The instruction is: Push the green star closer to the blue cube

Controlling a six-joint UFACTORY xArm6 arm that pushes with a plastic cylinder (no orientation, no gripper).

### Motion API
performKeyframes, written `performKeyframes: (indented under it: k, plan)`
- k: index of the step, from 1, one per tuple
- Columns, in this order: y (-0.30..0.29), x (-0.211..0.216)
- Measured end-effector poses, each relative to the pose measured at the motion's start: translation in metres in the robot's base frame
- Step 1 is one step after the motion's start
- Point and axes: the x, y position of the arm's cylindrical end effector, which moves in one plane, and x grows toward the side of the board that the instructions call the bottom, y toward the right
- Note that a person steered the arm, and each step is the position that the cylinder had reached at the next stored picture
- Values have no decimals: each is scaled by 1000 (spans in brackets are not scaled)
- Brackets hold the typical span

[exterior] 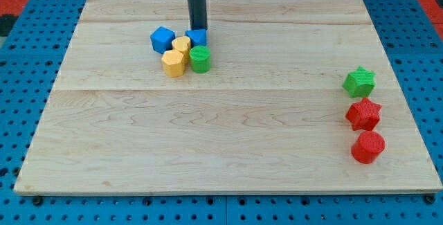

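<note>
The green star (359, 82) lies near the board's right edge, far from the cluster at the upper middle. The blue cube (198, 39) sits in that cluster, to the left of my tip (196, 30), which stands at the blue triangle's upper side and seems to touch it. The rod comes straight down from the view's top. The green star is a long way to the right of and below my tip.
Beside the blue cube are a second blue block (162, 39), two yellow blocks (181, 45) (173, 64) and a green cylinder (200, 59). Below the green star lie a red star (363, 113) and a red cylinder (367, 147). The wooden board (208, 149) rests on blue pegboard.
</note>
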Motion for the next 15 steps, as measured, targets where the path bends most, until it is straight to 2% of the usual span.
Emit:
performKeyframes:
  k: [1,2,3,4,5,7,8,9,10,11,13,15]
  plan:
    - [134,-6]
    - [260,54]
    - [290,119]
    - [297,136]
    - [238,160]
    - [67,193]
    - [96,206]
    - [25,216]
    - [-94,215]
    - [-122,216]
    - [-162,154]
    - [-112,88]
